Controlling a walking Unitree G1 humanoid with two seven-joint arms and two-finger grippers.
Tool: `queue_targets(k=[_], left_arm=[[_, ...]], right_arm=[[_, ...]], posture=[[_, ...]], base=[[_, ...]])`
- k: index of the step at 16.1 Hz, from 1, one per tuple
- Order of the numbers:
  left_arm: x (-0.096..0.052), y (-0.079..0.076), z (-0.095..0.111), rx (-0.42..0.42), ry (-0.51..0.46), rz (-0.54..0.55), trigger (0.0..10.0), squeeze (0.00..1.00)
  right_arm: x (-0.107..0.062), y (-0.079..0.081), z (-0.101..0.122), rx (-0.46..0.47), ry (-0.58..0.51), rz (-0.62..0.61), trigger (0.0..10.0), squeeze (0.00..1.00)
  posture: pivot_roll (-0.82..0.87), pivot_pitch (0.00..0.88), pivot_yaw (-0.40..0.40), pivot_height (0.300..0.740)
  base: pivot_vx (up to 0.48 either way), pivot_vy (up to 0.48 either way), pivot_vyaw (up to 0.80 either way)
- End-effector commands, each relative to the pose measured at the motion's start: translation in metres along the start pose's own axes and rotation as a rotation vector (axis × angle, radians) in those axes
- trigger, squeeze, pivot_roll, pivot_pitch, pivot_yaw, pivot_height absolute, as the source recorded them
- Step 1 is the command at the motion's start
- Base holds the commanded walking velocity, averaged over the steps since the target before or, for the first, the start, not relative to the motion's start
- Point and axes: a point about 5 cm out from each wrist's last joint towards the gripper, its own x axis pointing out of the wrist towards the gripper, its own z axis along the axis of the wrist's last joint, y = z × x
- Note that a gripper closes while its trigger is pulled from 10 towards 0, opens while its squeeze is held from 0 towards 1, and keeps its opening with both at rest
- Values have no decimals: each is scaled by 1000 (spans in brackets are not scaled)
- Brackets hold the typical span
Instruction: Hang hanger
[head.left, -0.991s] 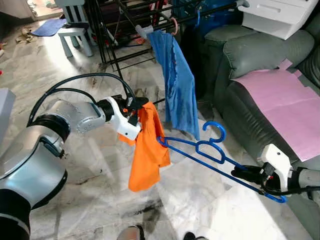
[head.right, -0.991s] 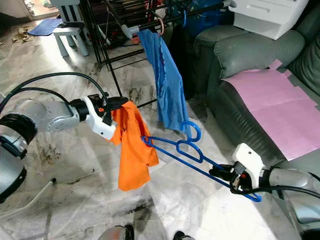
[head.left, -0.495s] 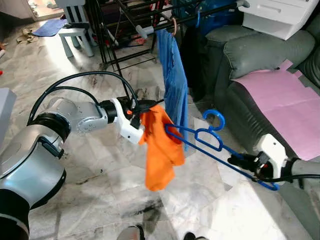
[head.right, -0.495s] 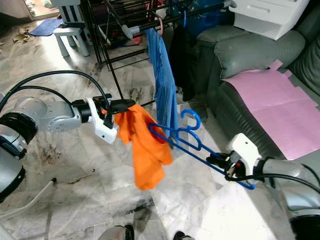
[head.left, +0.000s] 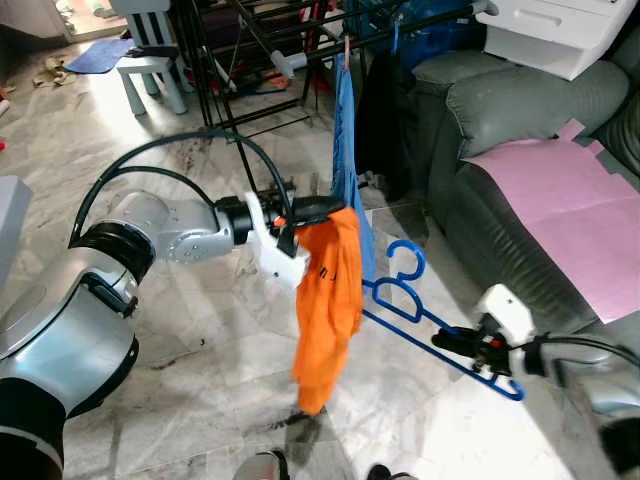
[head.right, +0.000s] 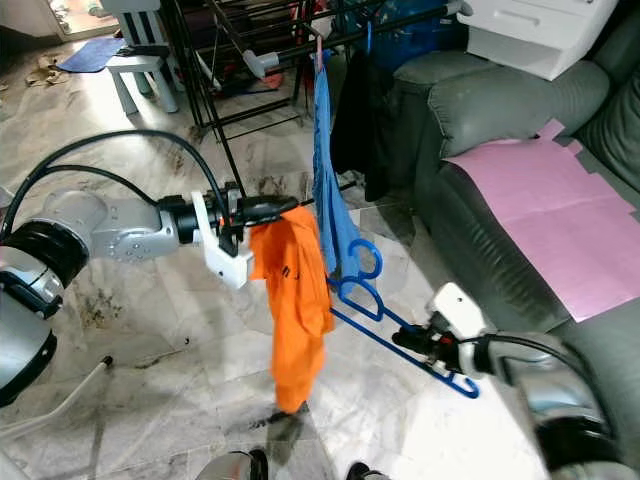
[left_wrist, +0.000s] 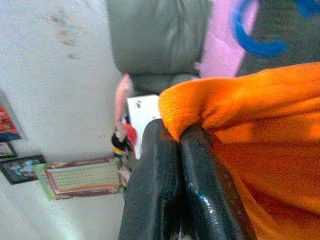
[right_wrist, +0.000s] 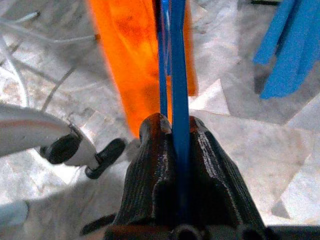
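My left gripper is shut on the top edge of an orange garment, which hangs straight down over the marble floor. The left wrist view shows its fingers pinched on the orange cloth. My right gripper, low at the right, is shut on one end of a blue hanger. The hanger's far end goes behind the orange garment, and its hook points up. In the right wrist view the blue hanger runs from the fingers toward the orange garment.
A black drying rack stands behind, with a blue garment hanging from its rail just beyond the orange one. A grey sofa with a pink sheet lies on the right. A pale stool stands at the far left.
My left gripper has carried the orange garment to the right, toward the rack. My right gripper has moved left with the hanger, whose end now sits behind the garment.
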Motion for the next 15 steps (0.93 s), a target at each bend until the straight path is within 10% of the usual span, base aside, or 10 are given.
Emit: queue_targets(k=[1, 6, 9, 13, 15], left_arm=[[2, 12, 0, -7, -14, 67, 10000, 0], [-8, 5, 2, -99, 28, 144, 10000, 0], [6, -11, 23, -254, 13, 263, 10000, 0], [38, -53, 73, -594, 22, 346, 10000, 0], [47, -69, 88, -672, 59, 321, 10000, 0]], right_arm=[[-2, -8, -1, 28, 1, -70, 10000, 0], [-27, -57, 5, 340, -171, -568, 10000, 0], [-61, -94, 56, 666, -638, -889, 10000, 0], [-56, -95, 140, 850, -1023, -823, 10000, 0], [-33, -79, 173, 803, -1021, -701, 10000, 0]], posture=[[-33, 110, 40, 740], [-37, 119, 32, 740], [-40, 118, 36, 740], [-43, 115, 23, 740], [-36, 113, 21, 740]], base=[[0, 0, 0], [0, 0, 0], [0, 0, 0], [0, 0, 0], [0, 0, 0]])
